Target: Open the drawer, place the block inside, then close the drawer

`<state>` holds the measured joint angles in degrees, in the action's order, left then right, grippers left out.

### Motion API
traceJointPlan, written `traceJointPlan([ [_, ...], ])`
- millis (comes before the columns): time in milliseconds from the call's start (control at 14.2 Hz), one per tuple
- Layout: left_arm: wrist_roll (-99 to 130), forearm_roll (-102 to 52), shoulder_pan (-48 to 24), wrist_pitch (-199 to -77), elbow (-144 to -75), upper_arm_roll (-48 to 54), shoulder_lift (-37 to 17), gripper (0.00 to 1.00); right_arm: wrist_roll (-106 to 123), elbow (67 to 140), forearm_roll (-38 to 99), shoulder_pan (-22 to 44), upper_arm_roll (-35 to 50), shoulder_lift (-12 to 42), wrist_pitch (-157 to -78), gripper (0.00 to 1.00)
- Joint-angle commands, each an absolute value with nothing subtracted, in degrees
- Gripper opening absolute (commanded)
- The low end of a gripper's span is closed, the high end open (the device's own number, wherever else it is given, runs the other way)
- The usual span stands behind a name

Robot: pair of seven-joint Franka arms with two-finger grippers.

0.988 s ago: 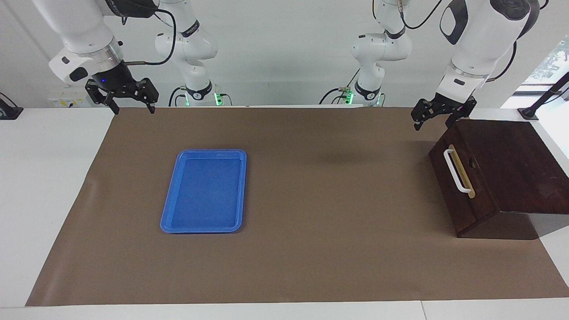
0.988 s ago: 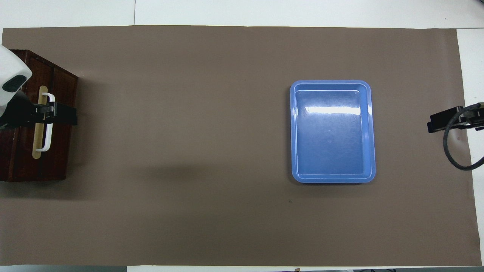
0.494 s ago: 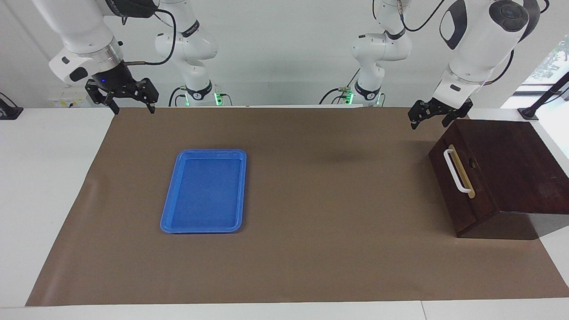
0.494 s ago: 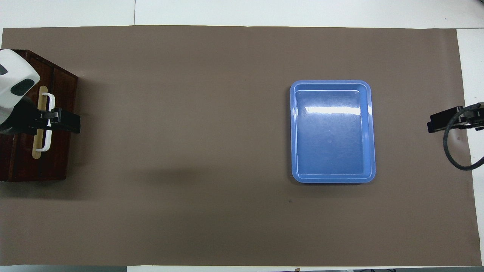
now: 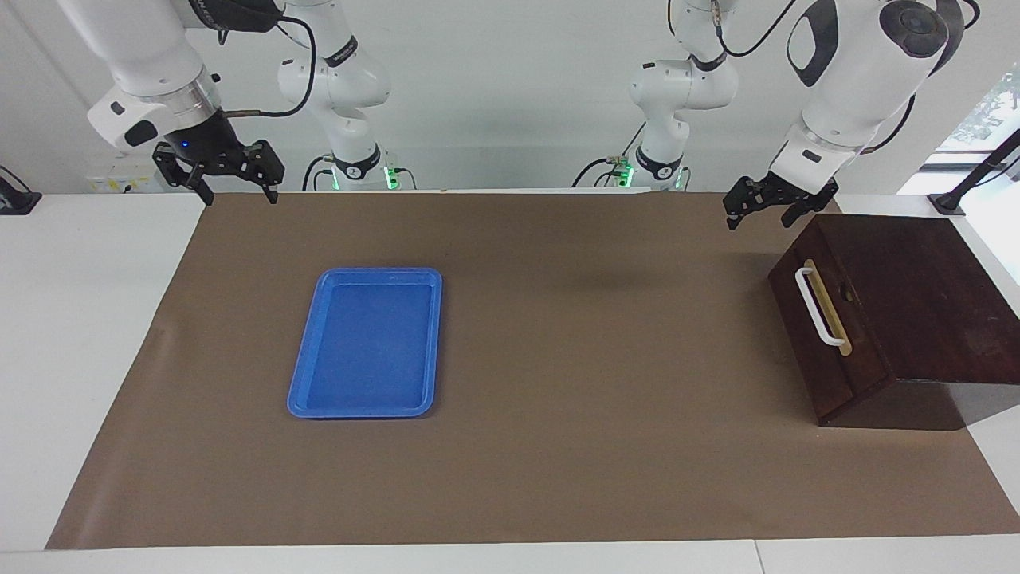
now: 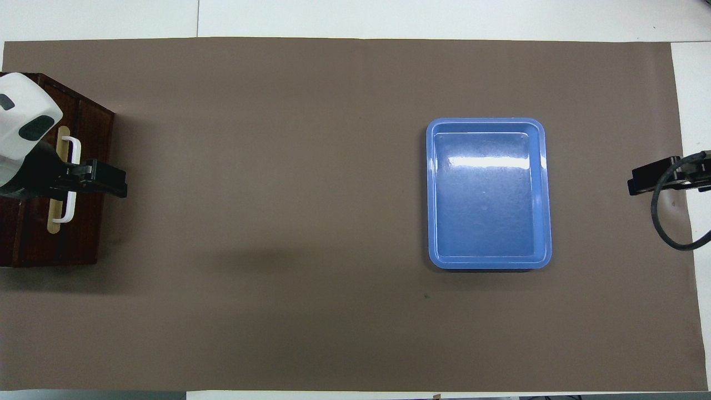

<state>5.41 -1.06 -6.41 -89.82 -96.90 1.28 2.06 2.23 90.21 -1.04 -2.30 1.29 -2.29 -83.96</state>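
A: Drawer [image 5: 825, 331] is shut, flush in the dark wooden box [image 5: 916, 295] at the left arm's end of the desk [image 5: 80, 335]. No block in either view. The blue tray [image 5: 365, 343], well toward the right arm's end from the box, is empty.

B: Grippers?

A: Left gripper [image 5: 769, 206] is up in the air by the box corner nearest the robots, clear of the wood in the facing view. From overhead it overlaps the handle, but that's just height. Jaws fully open, holding nothing. Right gripper [image 5: 231, 177] waits over the mat's edge on the robots' side of the tray, jaws spread wide, also empty.

B: Where to grab?

A: The white bar handle [image 5: 817, 307] on its tan strip. It stands proud of the drawer front with a gap underneath, so I'd pinch across the middle of the bar. Rigid and likely smooth, so the fingers could slide along it. The front faces toward the tray and stands upright, so the pull is probably level.

B: Will the box move?

A: It looks solid and heavy, but it sits on a brown paper mat [image 5: 558, 446], so a sticky drawer might drag it. Its outer end overhangs the mat onto white desk.

B: Room?

A: Plenty of bare mat in front of the drawer, nothing between it and the tray.
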Motion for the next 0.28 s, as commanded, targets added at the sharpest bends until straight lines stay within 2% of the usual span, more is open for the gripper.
traceJointPlan([
  [0, 5.01, -1.85, -6.50, -88.33, -95.54, 0.97, 1.85, 1.00, 1.32, 90.35, -1.05, -2.55, 1.49, -2.72, -83.23, 1.00],
  [212, 4.75, -1.76, -6.50, -88.24, -95.54, 1.05, 1.85, 1.00, 1.32, 90.35, -1.05, -2.55, 1.49, -2.72, -83.23, 1.00],
])
